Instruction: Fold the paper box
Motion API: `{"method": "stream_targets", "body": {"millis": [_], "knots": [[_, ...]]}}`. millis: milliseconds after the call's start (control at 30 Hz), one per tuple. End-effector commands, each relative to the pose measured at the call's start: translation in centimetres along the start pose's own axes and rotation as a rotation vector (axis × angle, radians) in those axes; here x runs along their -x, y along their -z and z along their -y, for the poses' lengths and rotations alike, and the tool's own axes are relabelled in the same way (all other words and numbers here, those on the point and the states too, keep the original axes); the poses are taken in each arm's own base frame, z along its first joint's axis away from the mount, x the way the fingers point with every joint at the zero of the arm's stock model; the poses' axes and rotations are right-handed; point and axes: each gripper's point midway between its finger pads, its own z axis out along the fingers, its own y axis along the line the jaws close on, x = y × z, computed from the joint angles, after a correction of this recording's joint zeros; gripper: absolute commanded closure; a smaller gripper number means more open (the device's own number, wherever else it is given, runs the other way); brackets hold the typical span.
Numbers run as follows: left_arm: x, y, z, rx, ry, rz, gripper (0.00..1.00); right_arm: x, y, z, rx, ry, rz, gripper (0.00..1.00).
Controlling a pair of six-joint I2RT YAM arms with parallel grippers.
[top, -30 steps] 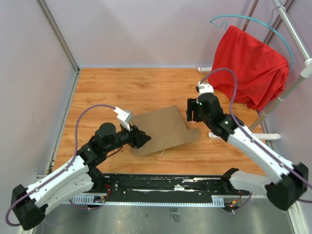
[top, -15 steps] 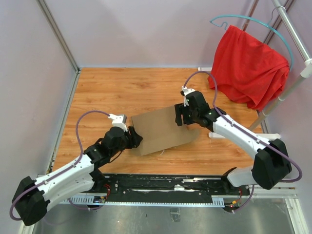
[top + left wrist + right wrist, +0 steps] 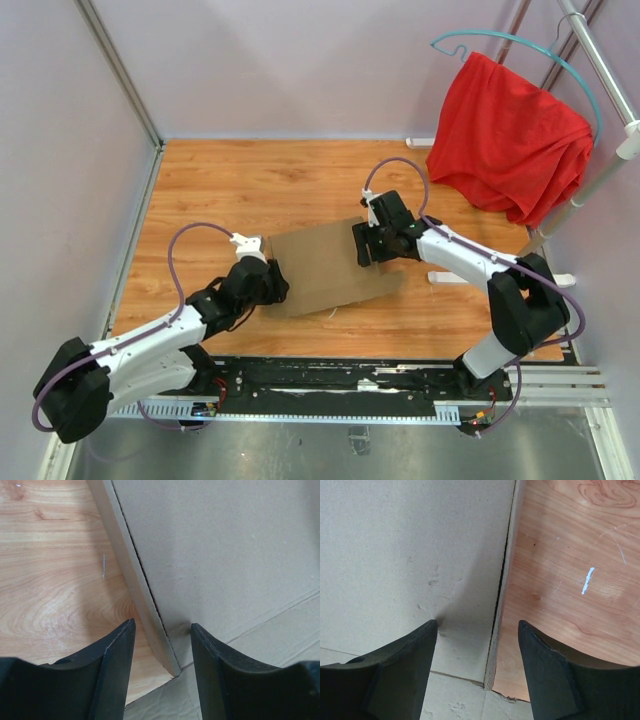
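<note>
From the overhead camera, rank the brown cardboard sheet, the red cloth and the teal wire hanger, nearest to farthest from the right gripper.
1. Brown cardboard sheet, right under the right gripper.
2. Red cloth, hanging at far right.
3. Teal wire hanger, above the cloth.

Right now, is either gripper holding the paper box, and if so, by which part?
Nothing is held. The left gripper and right gripper stand open, each straddling a side edge of the paper box without clamping it.
</note>
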Motion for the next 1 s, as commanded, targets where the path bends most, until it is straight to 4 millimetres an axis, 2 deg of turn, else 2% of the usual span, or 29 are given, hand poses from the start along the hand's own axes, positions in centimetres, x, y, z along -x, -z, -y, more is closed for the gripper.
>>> {"method": "stream_targets", "body": {"millis": [0,100,233,433,500,600,733,867,967], "knots": [[-0.2,-0.9,-0.4,0.017,-0.05,0.007,0.46,-1.6,-0.5,-0.3,0.029,0.002,-0.055,0.33],[0.5,-1.5,0.8,-0.015,-0.071,0.018,0.47,-1.5,-0.3,-0.4,0.039,-0.024,-0.028,0.34],[2.4,-2.8,3.1,-0.053,-0.11,0.041,0.47,-1.0,0.2,-0.4,0.069,-0.08,0.014,0.36],[5.0,-6.3,6.1,-0.068,-0.178,0.004,0.49,0.1,0.4,0.9,0.052,-0.148,0.05,0.37],[5.7,-7.6,6.5,-0.086,-0.162,-0.006,0.5,0.6,0.3,1.6,0.034,-0.167,0.06,0.37],[6.8,-9.3,6.0,-0.106,-0.118,-0.017,0.51,1.1,-0.4,2.2,0.028,-0.193,0.059,0.37],[9.4,-10.4,5.4,-0.1,-0.103,0.012,0.52,2.0,-1.4,2.8,0.015,-0.214,0.05,0.38],[11.9,-10.0,5.4,-0.08,-0.133,0.039,0.47,3.3,-1.0,3.7,-0.037,-0.213,0.082,0.35],[13.4,-8.8,5.1,-0.052,-0.145,0.09,0.45,4.5,0.5,4.6,-0.076,-0.203,0.123,0.31]]}}
